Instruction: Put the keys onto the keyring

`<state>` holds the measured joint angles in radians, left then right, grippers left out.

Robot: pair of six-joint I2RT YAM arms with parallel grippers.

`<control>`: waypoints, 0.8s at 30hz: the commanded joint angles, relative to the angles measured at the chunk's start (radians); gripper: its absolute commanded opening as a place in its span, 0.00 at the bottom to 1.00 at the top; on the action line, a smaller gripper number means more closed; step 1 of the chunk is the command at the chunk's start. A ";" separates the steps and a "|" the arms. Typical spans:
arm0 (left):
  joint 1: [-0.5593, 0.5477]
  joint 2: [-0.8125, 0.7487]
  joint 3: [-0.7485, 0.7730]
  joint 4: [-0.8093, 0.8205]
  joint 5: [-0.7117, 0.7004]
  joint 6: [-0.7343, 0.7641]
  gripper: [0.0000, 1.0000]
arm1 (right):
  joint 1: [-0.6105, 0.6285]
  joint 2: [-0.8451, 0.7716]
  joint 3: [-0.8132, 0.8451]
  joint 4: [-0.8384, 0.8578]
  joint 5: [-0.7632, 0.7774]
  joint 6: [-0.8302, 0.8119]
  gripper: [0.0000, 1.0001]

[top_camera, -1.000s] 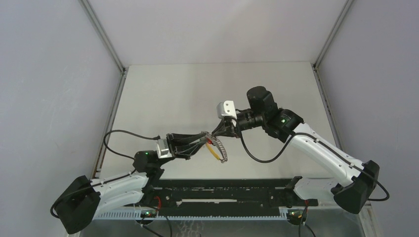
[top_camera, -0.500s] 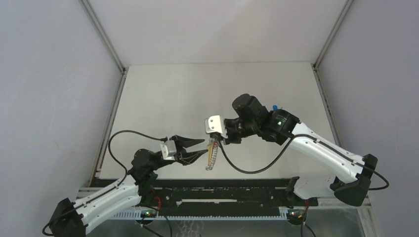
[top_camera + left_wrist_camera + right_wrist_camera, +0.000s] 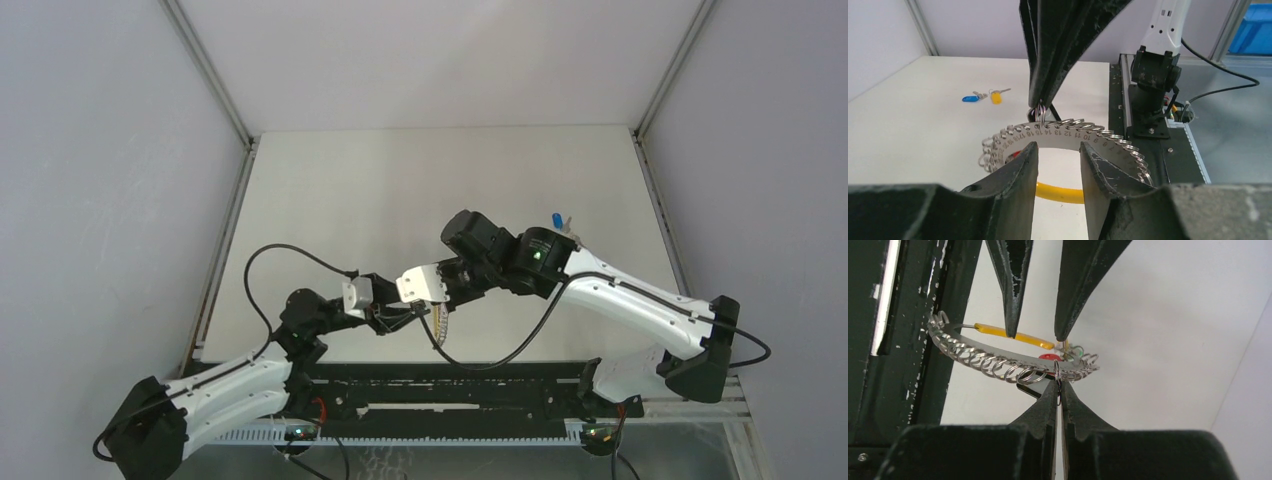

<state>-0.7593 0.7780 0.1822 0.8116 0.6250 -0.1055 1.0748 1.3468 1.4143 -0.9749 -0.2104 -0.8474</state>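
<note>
Right pincer (image 3: 1058, 385) of mine is clenched on one wire loop of the single grey numbered metal keyring (image 3: 1068, 135). My left pincer (image 3: 1055, 147) is released, its tips at the keyring's yellow bar. Two tiny keys, a blue-headed key (image 3: 969, 98) and a yellow-headed key (image 3: 995, 96), lie well beyond both.

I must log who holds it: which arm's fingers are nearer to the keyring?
Right. The right fingers are shut on one small ring of the keyring; the left fingers stand open beside its yellow bar, contact unclear.

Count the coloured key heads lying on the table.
2: a blue key head and a yellow key head, side by side on the table beyond the keyring. Others may be hidden.
</note>
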 commanded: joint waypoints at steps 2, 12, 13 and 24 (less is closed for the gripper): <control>0.031 0.050 0.064 0.161 0.067 -0.060 0.40 | 0.026 0.015 0.033 0.018 0.050 -0.075 0.00; 0.049 0.158 0.073 0.283 0.114 -0.126 0.29 | 0.053 0.044 0.045 0.012 0.076 -0.090 0.00; 0.054 0.163 0.070 0.286 0.115 -0.130 0.29 | 0.057 0.042 0.044 0.013 0.078 -0.092 0.00; 0.061 0.231 0.058 0.287 0.104 -0.135 0.31 | 0.067 0.019 0.032 0.028 0.073 -0.091 0.00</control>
<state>-0.7055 0.9943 0.1986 1.0500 0.7219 -0.2268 1.1305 1.4136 1.4147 -0.9913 -0.1390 -0.9264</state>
